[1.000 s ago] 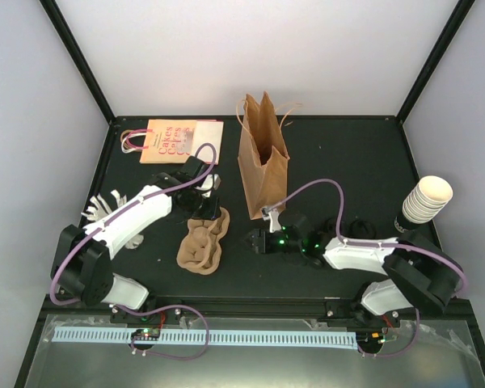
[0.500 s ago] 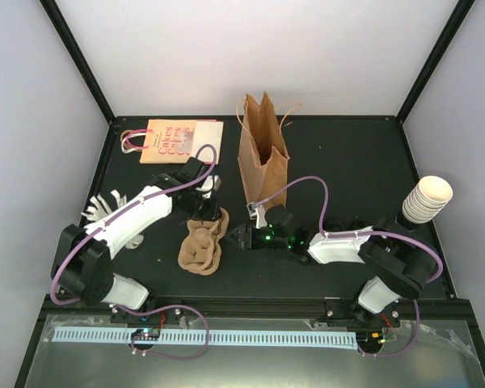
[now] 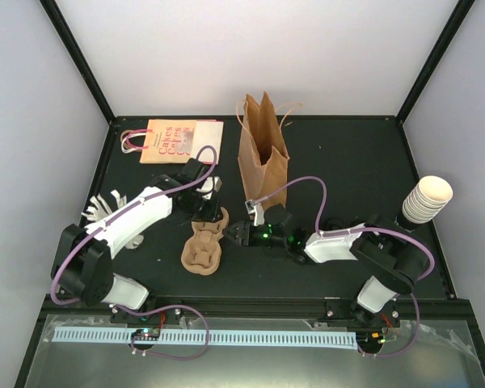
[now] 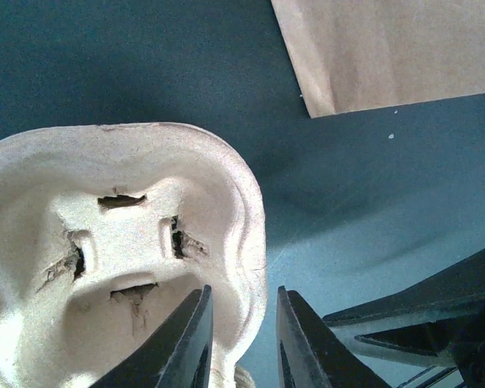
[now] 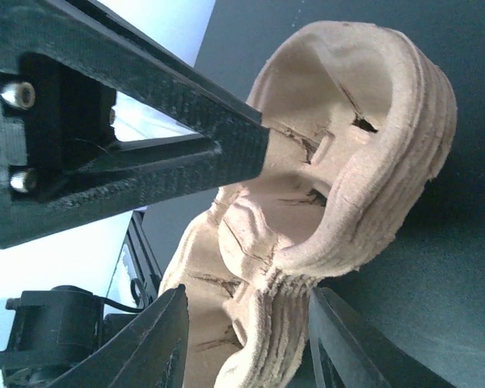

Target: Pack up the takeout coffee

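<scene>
Ok so, far left at the back of the dark counter [image 3: 347, 162] there's a printed pink-and-orange bag [image 3: 174, 139] lying flat. The left arm reaches in just in front of it. The left end effector [image 4: 242, 299] is open around the rim of the top tray in a stack of pulp trays [image 3: 204, 252], 1 finger inside the cup well and 1 outside.

That stack sits left of the middle, near a tall brown paper bag [image 3: 263, 162] but closer to the arms. The bag is standing upright with its mouth open.

Coming in from the right, the right end effector [image 5: 246, 299] has its 2 fingers straddling the edge of the stack on the side facing the right arm. Honestly can't tell if it's squeezing or just sitting around it.

Way over at the right edge there's a nested pile of lidless cups [image 3: 427, 198].

The lidded coffee cup itself? Can't spot it in any of the 3 views, so I can't say where it is.
</scene>
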`<move>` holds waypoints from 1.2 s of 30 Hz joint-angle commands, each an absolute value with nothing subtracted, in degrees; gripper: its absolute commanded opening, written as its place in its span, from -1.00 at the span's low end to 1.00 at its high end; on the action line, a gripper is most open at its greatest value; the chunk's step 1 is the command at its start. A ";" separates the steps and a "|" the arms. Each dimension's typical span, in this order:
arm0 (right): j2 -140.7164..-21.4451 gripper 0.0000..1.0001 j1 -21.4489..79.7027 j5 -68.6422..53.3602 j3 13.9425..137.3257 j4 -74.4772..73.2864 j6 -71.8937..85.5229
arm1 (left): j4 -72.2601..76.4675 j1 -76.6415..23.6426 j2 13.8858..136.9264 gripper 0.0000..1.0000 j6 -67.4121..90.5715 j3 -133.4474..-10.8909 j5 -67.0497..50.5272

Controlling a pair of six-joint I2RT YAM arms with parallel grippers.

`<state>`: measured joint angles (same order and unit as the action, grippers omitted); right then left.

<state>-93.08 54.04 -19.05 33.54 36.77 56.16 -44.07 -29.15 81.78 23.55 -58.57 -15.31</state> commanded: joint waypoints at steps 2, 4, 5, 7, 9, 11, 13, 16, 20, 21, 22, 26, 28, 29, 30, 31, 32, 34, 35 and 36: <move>-93.87 -0.14 54.41 -17.44 34.67 40.78 56.53 | -43.18 -28.72 81.53 -0.51 22.98 -58.44 -16.03; -93.66 -0.14 54.37 -17.08 34.48 40.56 56.45 | -43.60 -28.80 81.52 -0.51 22.85 -58.53 -15.36; -93.58 -0.14 54.40 -16.98 34.35 40.48 56.36 | -43.86 -28.77 81.49 -0.51 22.88 -58.60 -14.93; -93.31 -0.14 54.41 -16.81 34.13 40.35 56.28 | -44.30 -28.82 81.31 -0.51 22.77 -58.54 -13.96; -93.02 -0.14 54.40 -16.67 33.97 40.03 56.09 | -44.47 -28.76 81.08 -0.50 22.76 -58.46 -13.44; -92.82 -0.14 54.40 -16.49 33.86 39.79 56.00 | -44.47 -28.82 80.87 -0.45 22.62 -58.37 -13.36; -92.58 -0.14 54.40 -16.28 33.71 39.79 56.03 | -44.24 -28.82 80.61 -0.38 22.64 -58.22 -13.36; -92.19 -0.14 54.38 -15.65 33.34 39.45 56.05 | -43.71 -28.83 80.19 -0.24 22.60 -57.79 -13.36; -91.56 -0.17 54.33 -14.29 32.73 39.28 56.29 | -43.12 -28.83 80.63 -0.21 22.65 -57.28 -12.63; -91.40 -0.18 54.32 -14.02 32.63 39.25 56.40 | -43.08 -28.83 81.08 -0.22 22.60 -57.37 -12.46; -91.36 -0.19 54.27 -13.86 32.61 39.21 56.47 | -43.12 -28.77 81.55 -0.24 22.59 -57.50 -12.21; -91.11 -0.20 54.32 -13.50 32.53 38.86 56.53 | -43.17 -28.98 83.14 -0.26 22.29 -57.90 -11.52; -91.03 -0.21 54.32 -13.30 32.36 38.72 56.52 | -43.03 -29.02 83.55 -0.24 22.07 -58.13 -11.67; -91.02 -0.21 54.24 -13.15 32.27 38.52 56.65 | -42.93 -29.14 83.65 -0.21 21.92 -58.26 -11.93; -90.98 -0.22 54.23 -12.81 32.19 38.27 56.65 | -42.72 -29.27 83.77 -0.17 21.70 -58.33 -12.39; -90.87 -0.22 54.21 -12.38 32.05 37.81 56.79 | -42.54 -29.47 84.05 -0.12 21.51 -58.38 -12.73; -90.67 -0.23 54.23 -11.84 31.89 37.44 56.99 | -42.39 -29.59 84.28 -0.08 21.43 -58.50 -13.02; -90.30 -0.25 54.23 -10.80 31.38 37.13 57.28 | -42.32 -29.91 84.89 -0.07 21.37 -58.91 -13.09; -90.04 -0.25 54.17 -10.42 31.11 37.17 57.30 | -42.28 -30.15 85.26 -0.06 21.36 -59.11 -12.97; -89.80 -0.25 54.14 -9.98 30.85 37.05 57.35 | -42.23 -30.33 85.64 -0.06 21.36 -59.29 -12.86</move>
<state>-91.66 54.02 -13.45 32.12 36.99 57.14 -43.51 -29.45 84.07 22.41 -57.17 -12.58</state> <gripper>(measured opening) 0.376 0.465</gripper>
